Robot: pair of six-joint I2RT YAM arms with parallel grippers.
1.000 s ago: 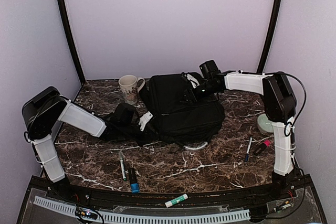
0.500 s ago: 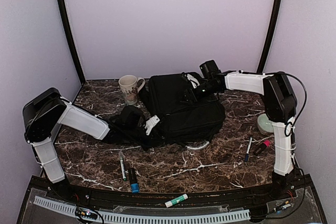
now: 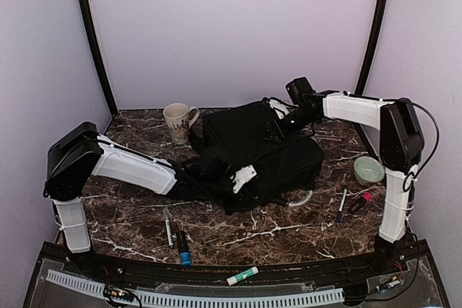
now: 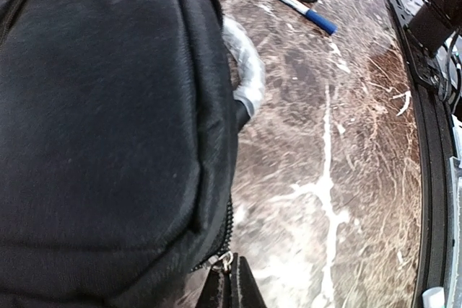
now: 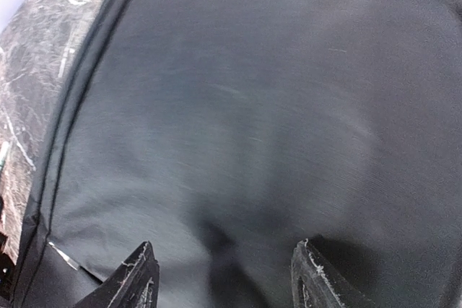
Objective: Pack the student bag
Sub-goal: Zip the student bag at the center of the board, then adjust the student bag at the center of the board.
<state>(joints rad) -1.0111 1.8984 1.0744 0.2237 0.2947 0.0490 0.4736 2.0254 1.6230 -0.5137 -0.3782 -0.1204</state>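
The black student bag point(image 3: 260, 151) lies in the middle of the table, bulging upward. It covers the left half of the left wrist view point(image 4: 101, 106) and fills the right wrist view point(image 5: 253, 91). My left gripper point(image 3: 242, 177) is at the bag's front edge, its jaws shut on the metal zipper pull point(image 4: 227, 266) at the end of the zipper teeth. The bag's grey loop handle point(image 4: 245, 70) lies on the table beside it. My right gripper point(image 3: 278, 126) is at the bag's far top side, open, its fingertips point(image 5: 137, 272) wide apart against the fabric.
A white mug point(image 3: 177, 122) stands at the back left. A green bowl point(image 3: 368, 169), a blue pen point(image 3: 341, 205) and a pink highlighter point(image 3: 361, 201) lie at the right. Two pens point(image 3: 168, 229) lie front left, and a marker point(image 3: 242, 275) lies on the front rail.
My left gripper has moved right along the bag's front edge with the zipper pull. The bag has shifted right and risen. My right gripper has moved slightly right with it.
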